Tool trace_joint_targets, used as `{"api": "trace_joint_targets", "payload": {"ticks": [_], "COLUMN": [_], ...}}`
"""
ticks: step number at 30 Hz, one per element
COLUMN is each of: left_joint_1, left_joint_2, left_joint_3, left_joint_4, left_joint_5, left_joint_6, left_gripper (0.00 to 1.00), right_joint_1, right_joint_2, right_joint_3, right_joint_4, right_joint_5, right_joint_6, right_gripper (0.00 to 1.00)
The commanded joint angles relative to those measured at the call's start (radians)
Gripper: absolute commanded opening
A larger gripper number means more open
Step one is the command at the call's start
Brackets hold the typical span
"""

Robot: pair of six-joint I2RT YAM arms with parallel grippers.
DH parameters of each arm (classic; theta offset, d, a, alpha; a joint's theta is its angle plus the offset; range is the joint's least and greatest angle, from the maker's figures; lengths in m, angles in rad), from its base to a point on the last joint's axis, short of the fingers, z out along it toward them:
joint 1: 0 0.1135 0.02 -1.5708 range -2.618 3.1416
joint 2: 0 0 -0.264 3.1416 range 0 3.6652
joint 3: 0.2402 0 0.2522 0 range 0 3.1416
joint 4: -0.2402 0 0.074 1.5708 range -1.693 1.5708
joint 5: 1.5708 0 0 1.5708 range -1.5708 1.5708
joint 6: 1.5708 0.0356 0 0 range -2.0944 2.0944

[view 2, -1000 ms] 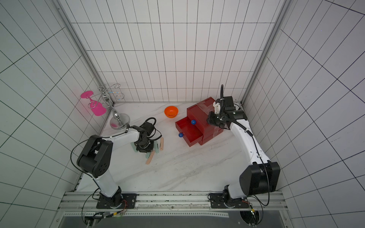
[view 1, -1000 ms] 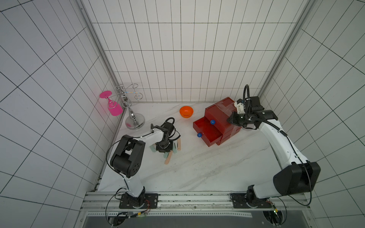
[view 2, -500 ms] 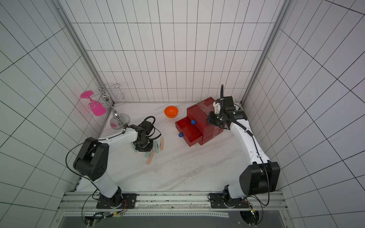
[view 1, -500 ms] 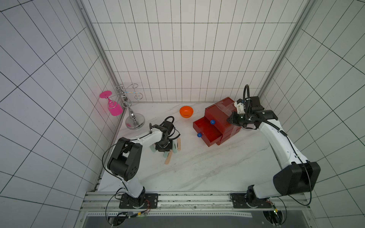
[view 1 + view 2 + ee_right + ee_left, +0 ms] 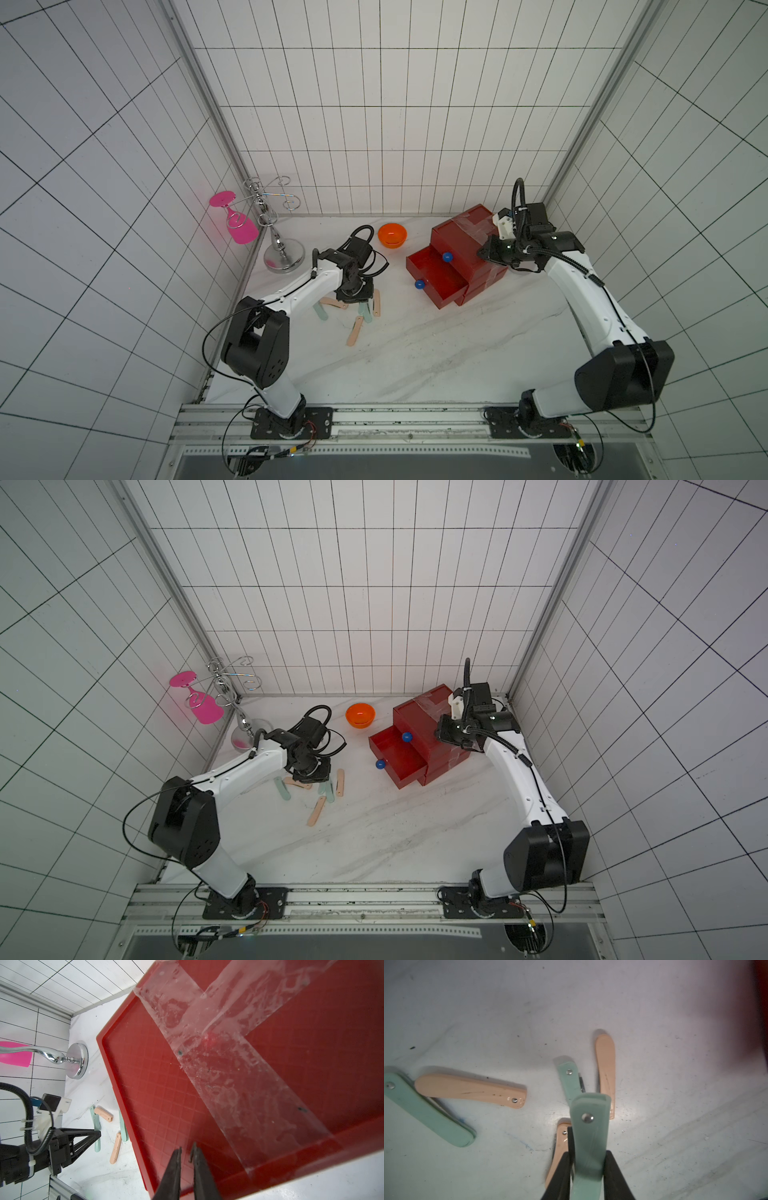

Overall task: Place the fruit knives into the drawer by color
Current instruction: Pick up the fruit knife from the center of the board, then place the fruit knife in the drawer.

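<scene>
Now the left hand (image 5: pixel 588 1156) grips a mint-green knife (image 5: pixel 589 1126) above the other fruit knives (image 5: pixel 354 331) on the counter (image 5: pixel 415 353), well apart from the drawer (image 5: pixel 457 247); right hand (image 5: pixel 187 1152) hovers over the drawer's taped top, nearly clenched, empty.

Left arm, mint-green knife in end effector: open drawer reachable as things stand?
Probably yes. Bare table lies between the left end effector, gripping the mint-green knife, and the open drawer; the orange bowl sits aside, and the right end effector is over the chest top, not over the drawer.
</scene>
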Motion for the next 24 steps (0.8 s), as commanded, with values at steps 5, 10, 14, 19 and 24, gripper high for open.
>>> {"api": "trace_joint_targets", "payload": {"ticks": [5,10,14,19,24], "left_joint_1": [-0.114,-0.174,-0.201,-0.216,-0.220], "left_joint_2": [0.013,0.085,0.147,0.202,0.259], "left_joint_3": [0.197,0.326,0.397,0.437,0.472], "left_joint_4": [0.039,0.092,0.143,0.233,0.270], "left_joint_5": [0.158,0.219,0.246,0.272,0.284], "left_joint_6": [-0.088,-0.150,-0.197,-0.260,-0.285], "left_gripper": [0.19,0.19,0.20,0.20,0.20], "right_joint_1": [-0.004,-0.005,-0.004,-0.005,-0.005], "right_joint_2": [0.076,0.077,0.078,0.075,0.079], "right_joint_3": [-0.080,-0.083,-0.087,-0.089,-0.093], "right_joint_4": [-0.206,-0.205,-0.203,-0.202,-0.201], "right_joint_5": [0.027,0.023,0.024,0.026,0.020], "right_joint_6": [0.007,0.006,0.005,0.004,0.006], "right_gripper": [0.16,0.15,0.15,0.16,0.15]}}
